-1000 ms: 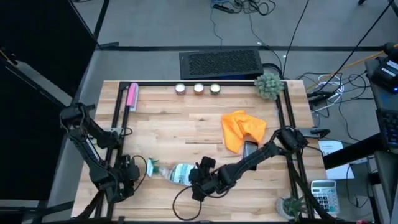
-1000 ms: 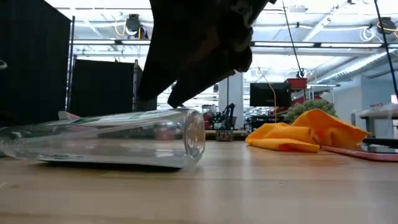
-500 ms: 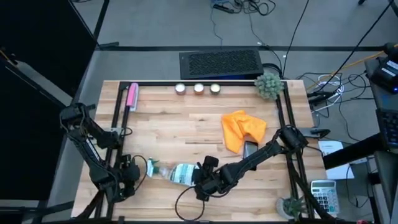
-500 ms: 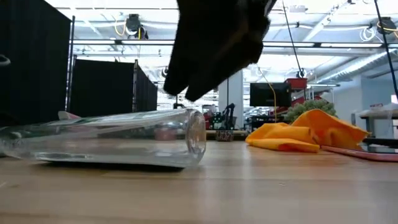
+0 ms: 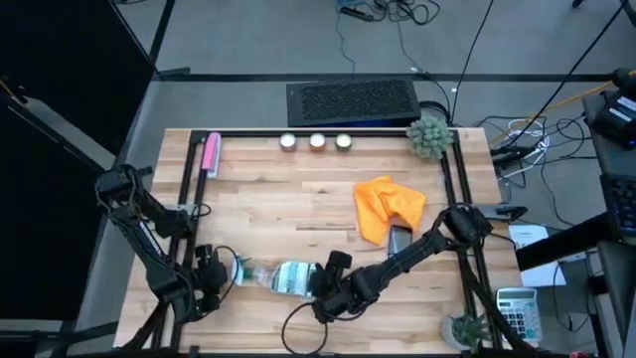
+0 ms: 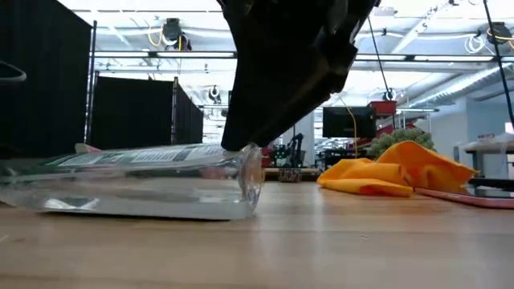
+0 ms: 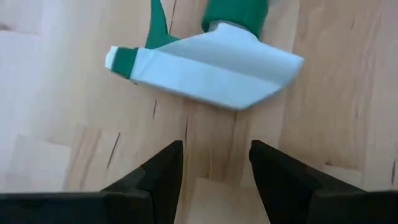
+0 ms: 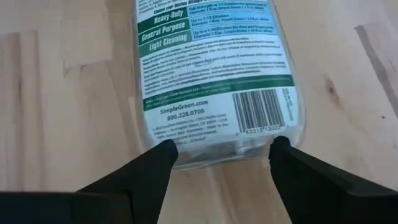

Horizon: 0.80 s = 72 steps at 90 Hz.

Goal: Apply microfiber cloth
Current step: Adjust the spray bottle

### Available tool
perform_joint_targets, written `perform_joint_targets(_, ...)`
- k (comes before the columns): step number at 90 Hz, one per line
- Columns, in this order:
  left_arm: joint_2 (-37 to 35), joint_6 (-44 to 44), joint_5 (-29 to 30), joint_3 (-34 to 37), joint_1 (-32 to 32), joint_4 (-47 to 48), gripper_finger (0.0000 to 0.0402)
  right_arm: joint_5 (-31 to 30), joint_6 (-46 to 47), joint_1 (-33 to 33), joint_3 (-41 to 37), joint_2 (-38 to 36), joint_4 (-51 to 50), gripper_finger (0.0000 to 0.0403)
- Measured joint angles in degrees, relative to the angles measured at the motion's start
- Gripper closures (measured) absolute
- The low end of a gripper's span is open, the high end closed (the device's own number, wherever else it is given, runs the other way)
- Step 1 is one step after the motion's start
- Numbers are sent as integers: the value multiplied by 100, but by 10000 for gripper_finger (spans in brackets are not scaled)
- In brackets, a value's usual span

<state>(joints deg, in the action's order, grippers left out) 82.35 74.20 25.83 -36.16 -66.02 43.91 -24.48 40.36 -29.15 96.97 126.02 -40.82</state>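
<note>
The right gripper (image 8: 221,165) was spread open around the spray bottle (image 8: 214,68), nothing gripped; the left gripper (image 7: 214,165) was likewise open and empty. The bottle could be rolled away; the cloth (image 5: 388,206) lay untouched.

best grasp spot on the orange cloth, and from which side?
Take the cloth from straight above, pinching a raised fold at its rear. It lies crumpled in humps, and its near corner seems to overlap the phone, so grabbing there risks dragging the phone. The right gripper is nearest but sits at the bottle.

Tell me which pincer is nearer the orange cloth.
Right. The right pincer sits at the spray bottle's base, nearer the microfiber cloth; the left pincer is beyond the bottle's nozzle end.
</note>
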Motion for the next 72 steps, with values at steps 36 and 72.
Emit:
perform_joint_targets(36, 0, 60, 151, 0, 2, -190, 230, 253, 231, -58, -37, 46, -294, 156)
perform_joint_targets(72, -2, -897, 164, -43, 87, -1338, 230, 230, 43, -142, -37, -487, 72, 156)
